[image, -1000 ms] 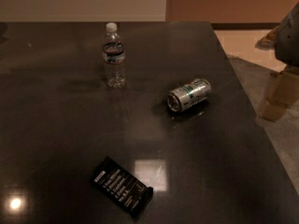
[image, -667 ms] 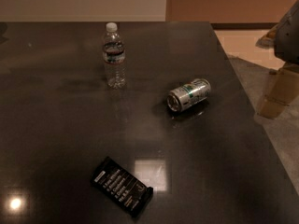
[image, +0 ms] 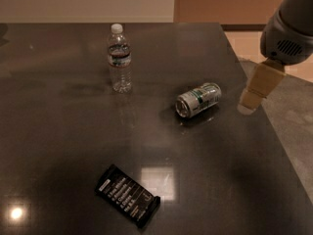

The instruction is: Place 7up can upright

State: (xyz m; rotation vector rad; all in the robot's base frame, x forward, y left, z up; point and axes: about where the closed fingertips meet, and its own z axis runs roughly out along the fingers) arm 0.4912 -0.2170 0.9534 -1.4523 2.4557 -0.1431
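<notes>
I see the 7up can [image: 198, 100] lying on its side on the dark table [image: 58, 131], a little right of the middle, with one round end turned toward the near left and the green and white label facing up. My gripper [image: 254, 93] hangs at the right side of the view, near the right edge of the table, to the right of the can and not touching it. I cannot tell if the gripper is wide or narrow from here. A clear water bottle [image: 120, 58] with a white cap stands upright further back and to the left, well apart from the can. A black snack bar [image: 127, 196] in its wrapper lies flat near the front.
</notes>
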